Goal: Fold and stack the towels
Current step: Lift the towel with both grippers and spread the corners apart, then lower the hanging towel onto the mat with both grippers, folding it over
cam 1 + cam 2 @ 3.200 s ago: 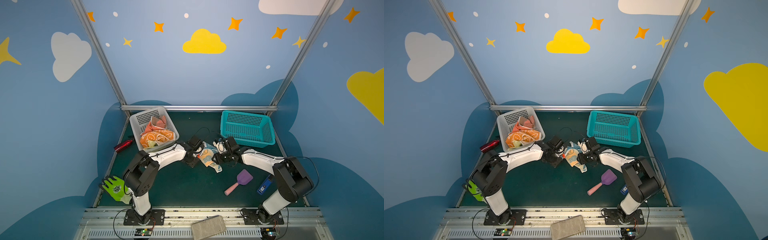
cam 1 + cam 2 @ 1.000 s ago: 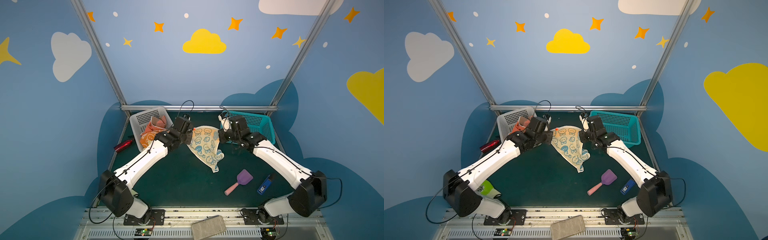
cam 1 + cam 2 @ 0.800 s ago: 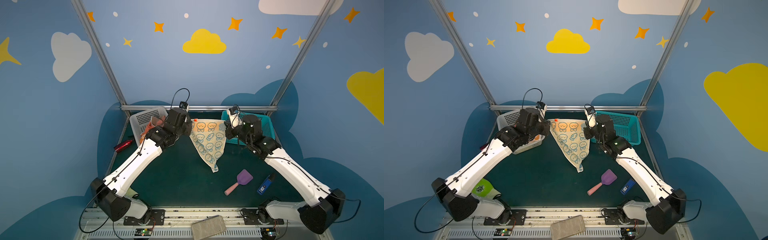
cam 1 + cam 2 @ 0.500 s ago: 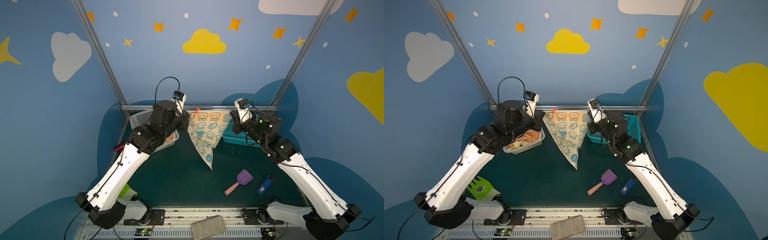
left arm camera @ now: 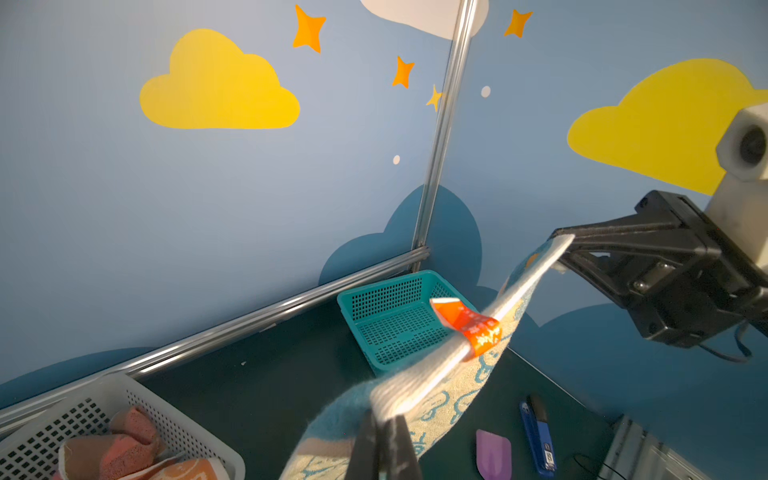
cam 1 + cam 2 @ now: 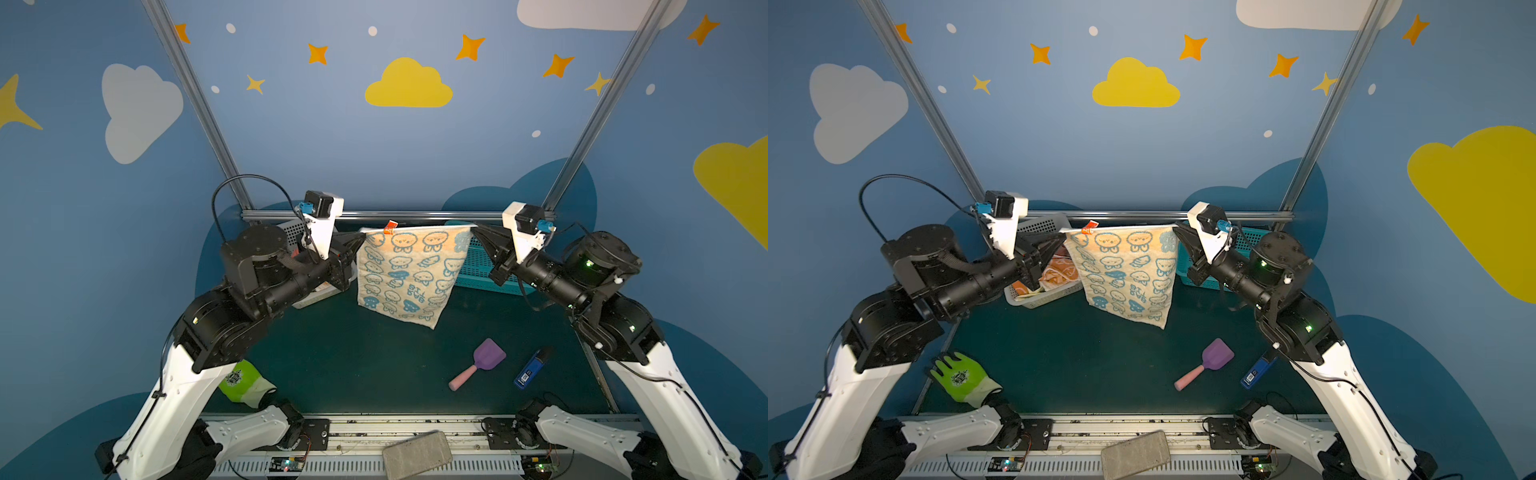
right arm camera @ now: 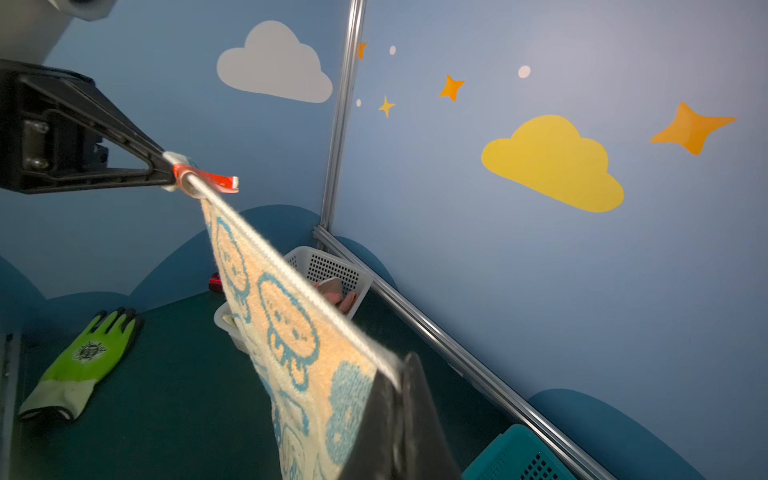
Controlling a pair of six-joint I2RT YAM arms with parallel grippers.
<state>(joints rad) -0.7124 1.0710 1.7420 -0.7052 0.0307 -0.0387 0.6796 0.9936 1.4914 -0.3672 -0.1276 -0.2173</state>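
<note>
Evidently the left hand (image 6: 362,239) and right hand (image 6: 474,229) each pinch a top corner of the rabbit towel (image 6: 409,274) mid-frame (hem taut), presumably so it hangs flat for folding.

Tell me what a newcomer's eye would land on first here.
The rabbit-print towel hangs spread in mid-air at the centre, its top edge stretched between the left gripper and the right gripper, both shut on its upper corners. Next come the lime-green glove at the front left and the purple scoop lying front right.
</note>
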